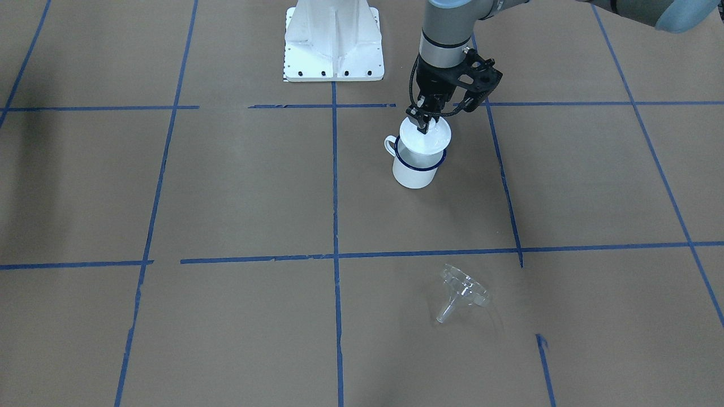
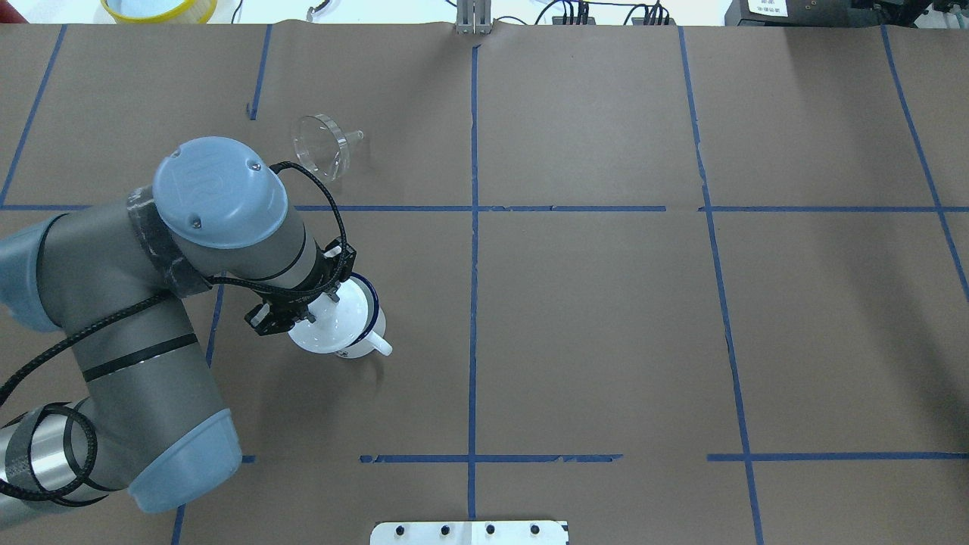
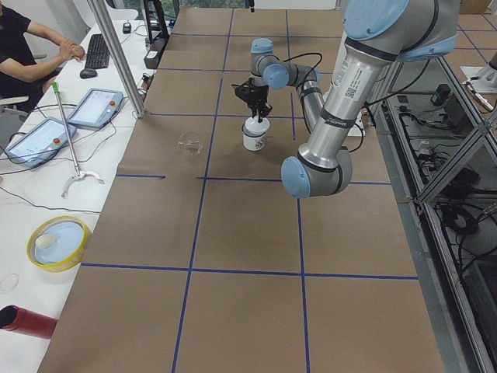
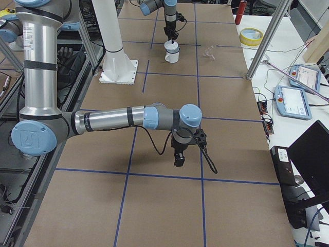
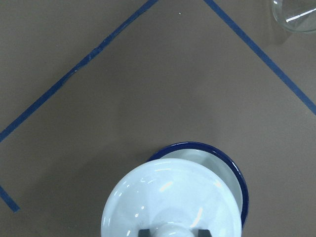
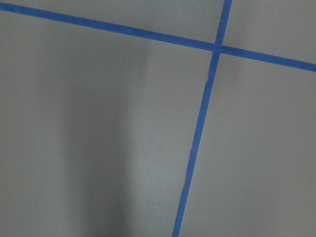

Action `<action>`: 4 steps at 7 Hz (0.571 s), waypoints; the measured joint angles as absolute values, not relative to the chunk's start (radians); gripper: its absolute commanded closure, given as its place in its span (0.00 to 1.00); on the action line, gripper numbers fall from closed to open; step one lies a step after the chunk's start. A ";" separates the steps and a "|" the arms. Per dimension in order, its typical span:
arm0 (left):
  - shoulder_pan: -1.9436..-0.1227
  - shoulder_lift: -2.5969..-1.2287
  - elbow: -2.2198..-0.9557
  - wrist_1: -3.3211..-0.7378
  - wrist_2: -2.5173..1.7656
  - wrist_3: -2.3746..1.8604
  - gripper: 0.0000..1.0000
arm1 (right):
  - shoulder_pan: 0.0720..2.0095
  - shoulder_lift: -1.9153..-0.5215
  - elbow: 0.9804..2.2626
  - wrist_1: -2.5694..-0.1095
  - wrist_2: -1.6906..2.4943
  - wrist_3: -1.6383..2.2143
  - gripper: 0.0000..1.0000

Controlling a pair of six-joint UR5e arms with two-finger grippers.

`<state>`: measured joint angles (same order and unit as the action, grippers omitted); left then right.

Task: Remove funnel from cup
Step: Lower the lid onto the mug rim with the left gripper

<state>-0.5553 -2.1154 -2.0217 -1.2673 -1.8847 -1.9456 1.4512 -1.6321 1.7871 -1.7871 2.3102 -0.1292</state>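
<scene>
Left gripper point(image 1: 424, 121) pinches the knob of the glossy domed lid point(image 1: 425, 141), seemingly tilted on the blue-rimmed enamel cup point(image 1: 414, 172), while the clear funnel point(image 1: 465, 289) lies sideways at the cup's twelve o'clock overhead, and I can't tell the right gripper point(image 4: 178, 157) opening.

A robotics lab, shown by tape-gridded table point(image 3: 248, 225) and teach pendants point(image 3: 95, 107).

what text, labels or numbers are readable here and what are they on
None readable.
Sticker on the left arm: too small to read.
White label at the overhead view's top: blurred.
Cup, funnel: no markings seen.
</scene>
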 measured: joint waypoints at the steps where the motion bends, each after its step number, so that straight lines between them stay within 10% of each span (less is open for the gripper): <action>1: -0.555 -2.116 -2.014 -1.280 -1.885 -1.944 1.00 | 1.451 -1.632 1.787 -1.787 2.310 -0.129 0.00; 4: -0.556 -2.117 -1.996 -1.305 -1.883 -1.936 1.00 | 1.451 -1.632 1.787 -1.787 2.310 -0.129 0.00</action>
